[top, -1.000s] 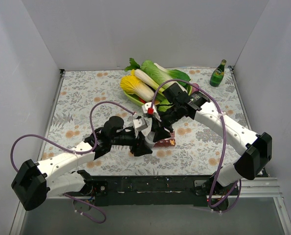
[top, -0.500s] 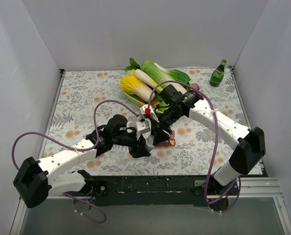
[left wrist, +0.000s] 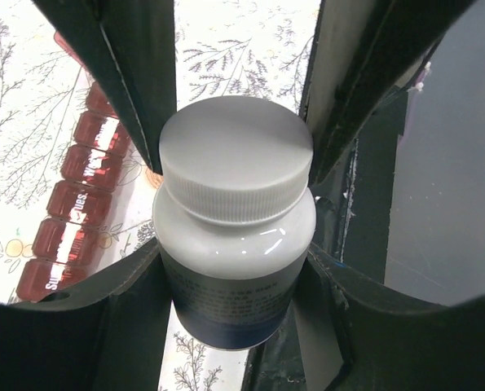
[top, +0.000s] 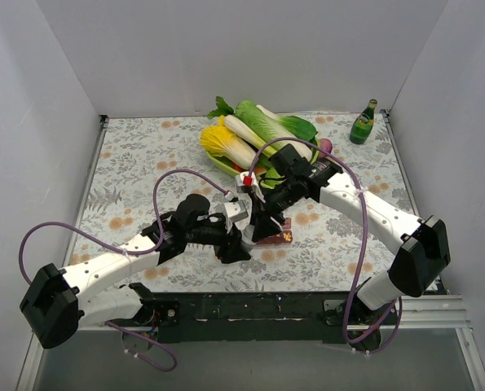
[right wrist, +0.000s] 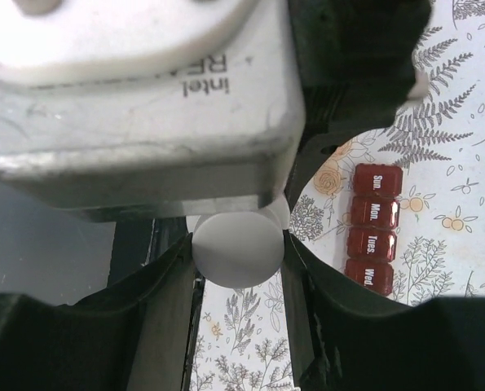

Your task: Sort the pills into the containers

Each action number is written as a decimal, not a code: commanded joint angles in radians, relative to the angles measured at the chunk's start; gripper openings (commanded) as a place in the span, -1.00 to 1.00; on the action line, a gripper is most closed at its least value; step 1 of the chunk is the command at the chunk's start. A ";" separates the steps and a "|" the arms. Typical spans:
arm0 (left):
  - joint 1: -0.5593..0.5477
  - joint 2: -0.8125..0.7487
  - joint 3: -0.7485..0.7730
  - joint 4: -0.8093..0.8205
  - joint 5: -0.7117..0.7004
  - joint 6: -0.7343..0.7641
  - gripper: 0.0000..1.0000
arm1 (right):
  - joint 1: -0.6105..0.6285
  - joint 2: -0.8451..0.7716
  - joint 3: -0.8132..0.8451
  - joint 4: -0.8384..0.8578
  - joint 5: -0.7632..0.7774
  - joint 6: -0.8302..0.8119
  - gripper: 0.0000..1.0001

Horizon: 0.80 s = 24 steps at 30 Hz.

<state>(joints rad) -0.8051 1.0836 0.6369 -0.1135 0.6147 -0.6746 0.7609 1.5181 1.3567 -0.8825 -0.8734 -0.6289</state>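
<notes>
My left gripper [left wrist: 235, 281] is shut on the body of a white pill bottle [left wrist: 235, 269] with a white screw cap [left wrist: 235, 159], holding it upright above the table. My right gripper [right wrist: 238, 252] comes down from above and its fingers [left wrist: 140, 73] press on both sides of the cap [right wrist: 238, 248]. The dark red pill organiser [top: 279, 238] lies on the table just beside the grippers [top: 246, 232], the lid at its right end open. It also shows in the left wrist view [left wrist: 79, 204] and the right wrist view [right wrist: 374, 228]. Yellow-orange pills show in its open compartment.
A green tray of vegetables [top: 254, 138] stands behind the grippers. A small green glass bottle [top: 362, 122] stands at the far right corner. The left wrist camera housing [right wrist: 136, 106] fills the top of the right wrist view. White walls enclose the table.
Both arms have shifted slightly while staying joined over the bottle; the right wrist swung a little left, then back. The organiser has not moved.
</notes>
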 commanded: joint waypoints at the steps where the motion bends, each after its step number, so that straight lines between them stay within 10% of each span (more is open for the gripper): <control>1: 0.003 -0.033 0.053 0.175 -0.098 -0.002 -1.00 | 0.023 -0.013 -0.065 0.089 0.000 0.167 -0.16; 8: 0.003 -0.013 0.058 0.120 -0.132 0.036 -1.00 | 0.021 0.001 -0.116 0.128 -0.005 0.285 -0.08; 13: 0.003 -0.042 0.012 0.161 -0.127 0.014 -1.00 | 0.015 -0.003 -0.105 0.136 -0.076 0.299 0.40; 24: 0.003 -0.128 -0.055 0.123 -0.012 0.027 -1.00 | -0.078 -0.030 0.008 -0.002 -0.138 0.014 0.90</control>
<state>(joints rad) -0.8062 1.0183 0.5991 -0.0322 0.5381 -0.6617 0.7136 1.5078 1.2934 -0.7837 -0.9638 -0.4526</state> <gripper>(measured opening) 0.513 0.941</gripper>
